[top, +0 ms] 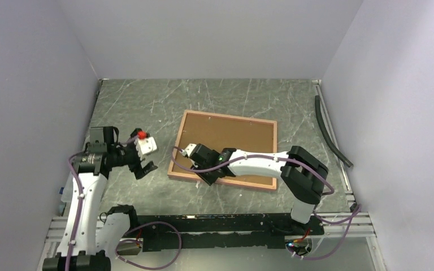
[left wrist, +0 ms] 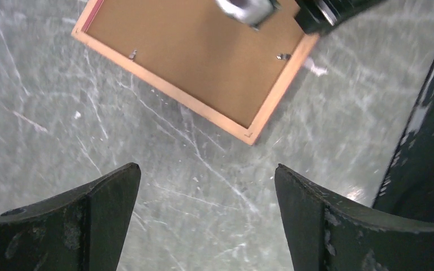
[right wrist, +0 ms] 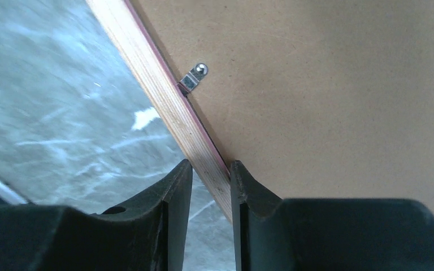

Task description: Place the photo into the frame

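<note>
Grey table (top: 147,107), frame (right wrist: 161,93) face down, right hand (right wrist: 211,166) pinching its rim; left hand (left wrist: 206,169) spread, apart

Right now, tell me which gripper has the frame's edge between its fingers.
The right gripper: it pinches the wooden border of the frame. The left gripper hangs wide open above the table.

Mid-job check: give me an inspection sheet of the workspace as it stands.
Surface: marbled grey table, scuffed.
Job's things: frame lies back-up, backing board set in it; photo: nothing seen.
Clutter: black strip by the table's right edge.
Grippers: left claw open, empty, above the table; right claw astride the frame's near border, grip unclear.
Cables: purple cables loop along both arms.
Surroundings: plain grey walls on three sides.
</note>
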You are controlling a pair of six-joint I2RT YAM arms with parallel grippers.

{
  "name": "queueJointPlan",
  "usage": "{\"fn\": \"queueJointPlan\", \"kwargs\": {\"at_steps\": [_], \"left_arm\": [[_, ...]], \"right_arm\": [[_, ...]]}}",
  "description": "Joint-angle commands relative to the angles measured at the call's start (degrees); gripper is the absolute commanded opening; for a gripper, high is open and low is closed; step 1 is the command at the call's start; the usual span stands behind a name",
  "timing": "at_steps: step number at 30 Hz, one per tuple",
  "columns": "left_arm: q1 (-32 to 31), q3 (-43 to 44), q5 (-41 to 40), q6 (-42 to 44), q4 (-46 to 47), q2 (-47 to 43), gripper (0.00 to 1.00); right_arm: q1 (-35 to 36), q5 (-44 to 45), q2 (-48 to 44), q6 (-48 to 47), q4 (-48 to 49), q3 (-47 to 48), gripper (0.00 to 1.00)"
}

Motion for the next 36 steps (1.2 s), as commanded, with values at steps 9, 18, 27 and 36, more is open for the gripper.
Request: {"fn": "queueJointPlan", "kwargs": {"at_steps": [9,18,27,36], "left_arm": [[-3.6,-19.27,-0.06,42.85,10.6,-16.73,0.94],[-3.58,-27.43,2.82,52.28,21.85,-18.62,0.94],[-6.16,-30.3,3.73,60.96,27.41,-14.4,0.84],[-12.45,-28.45,-1.56,53.61,37.1,-8.79,0.35]], "right_arm": [[0.04,-9.76,-0.24,5.38,-4.83,18.49,0.08],[-0.08,-13.01,1.05,7.05,-6.95,23.84,0.05],[-1.85,-15.08,-0.63,8.09,-6.73,25.72,0.04],[-2.33,-15.44,-1.38,8.36,-7.26,26.55,0.06]]}}
